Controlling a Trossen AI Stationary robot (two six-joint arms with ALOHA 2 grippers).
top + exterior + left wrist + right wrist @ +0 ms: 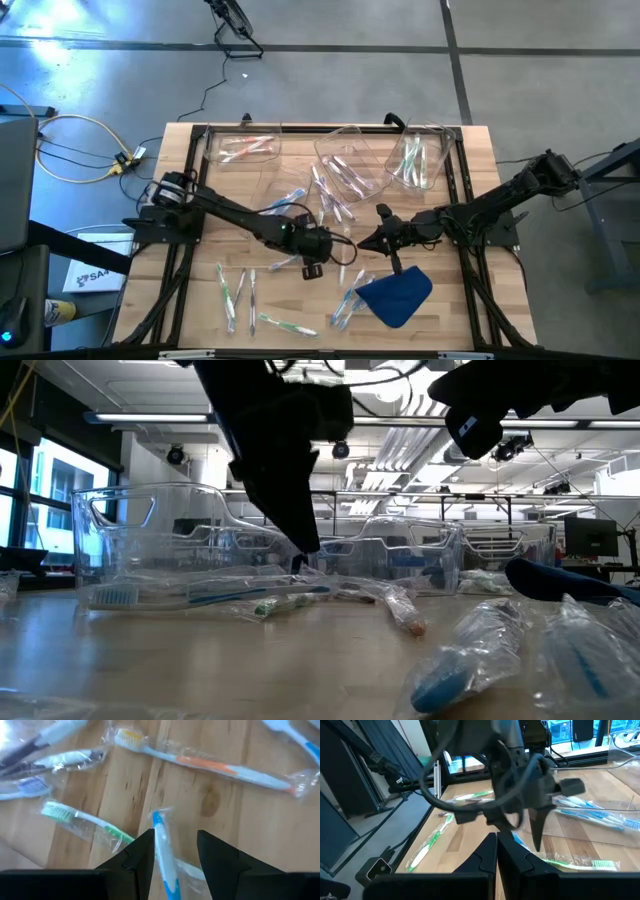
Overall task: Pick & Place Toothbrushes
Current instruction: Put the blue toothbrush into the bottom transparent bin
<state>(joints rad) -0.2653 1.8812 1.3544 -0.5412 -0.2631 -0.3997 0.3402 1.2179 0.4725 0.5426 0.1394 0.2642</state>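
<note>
Wrapped toothbrushes lie scattered flat on the wooden table (pixel 190 200), some at mid-table (pixel 322 200), some near the front edge (pixel 238 292). My left gripper (pixel 317 248) (pixel 175 837) is open at mid-table, pointing steeply down. Its fingers stand on either side of a blue-and-white toothbrush (pixel 161 840) that lies on the wood, nearer one finger; no touch shows. A green toothbrush (pixel 82 820) and an orange-and-blue one (pixel 210 765) lie just beyond it. My right gripper (pixel 368 242) (pixel 496 845) is shut and empty, held above the table, facing the left one.
Three clear bins (pixel 240 148) (pixel 350 168) (pixel 420 158) holding toothbrushes stand along the far edge. A blue cloth (pixel 398 295) lies at the front right, with wrapped brushes (pixel 345 305) beside it. The two gripper tips are close together at mid-table.
</note>
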